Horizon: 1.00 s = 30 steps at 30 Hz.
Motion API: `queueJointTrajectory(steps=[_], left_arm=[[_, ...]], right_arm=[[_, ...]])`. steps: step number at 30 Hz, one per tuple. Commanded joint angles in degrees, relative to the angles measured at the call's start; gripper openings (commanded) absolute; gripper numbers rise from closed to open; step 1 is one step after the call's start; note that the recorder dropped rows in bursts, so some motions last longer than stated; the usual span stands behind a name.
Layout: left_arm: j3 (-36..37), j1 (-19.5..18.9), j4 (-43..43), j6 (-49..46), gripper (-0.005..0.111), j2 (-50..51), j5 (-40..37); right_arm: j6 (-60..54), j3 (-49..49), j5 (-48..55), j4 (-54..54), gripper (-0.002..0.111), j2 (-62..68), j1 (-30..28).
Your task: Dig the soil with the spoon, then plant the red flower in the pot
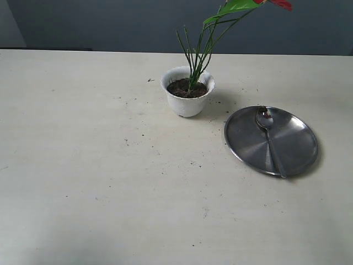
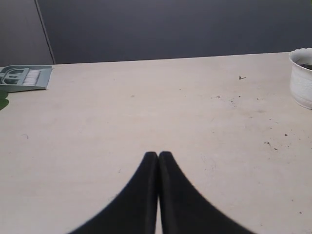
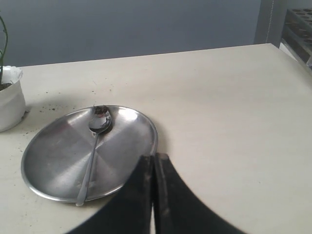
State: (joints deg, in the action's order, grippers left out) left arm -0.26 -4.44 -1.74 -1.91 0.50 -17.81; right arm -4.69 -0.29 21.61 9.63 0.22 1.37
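Tabletop is flecked; left gripper and right gripper are closed empty; the leaning flower could be toppled by loose soil.

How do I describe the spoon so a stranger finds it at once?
On the pale table, right of the small white scalloped pot, lies a round steel plate. The slim shiny steel spoon rests on it, long and thin unlike its round neighbours.

Our left jaws are pressed together, tips touching, poised over the counter. Our right jaws are closed likewise, also above the counter.
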Motion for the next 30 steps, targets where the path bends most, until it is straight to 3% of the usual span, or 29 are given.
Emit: queueJointTrajectory(steps=[1, 12, 30], left_arm=[[0.26, -0.05, 0.10, -0.24, 0.000, -0.50, -0.14], [0.26, 0.05, 0.34, -0.24, 0.000, -0.50, -0.27], [0.26, 0.05, 0.04, -0.24, 0.000, -0.50, 0.00]], right_arm=[[-0.27, 0.29, -0.84, 0.09, -0.001, -0.22, 2.04], [-0.27, 0.29, -0.84, -0.05, -0.001, -0.22, 6.73], [-0.27, 0.29, -0.73, 0.05, -0.001, -0.22, 6.68]])
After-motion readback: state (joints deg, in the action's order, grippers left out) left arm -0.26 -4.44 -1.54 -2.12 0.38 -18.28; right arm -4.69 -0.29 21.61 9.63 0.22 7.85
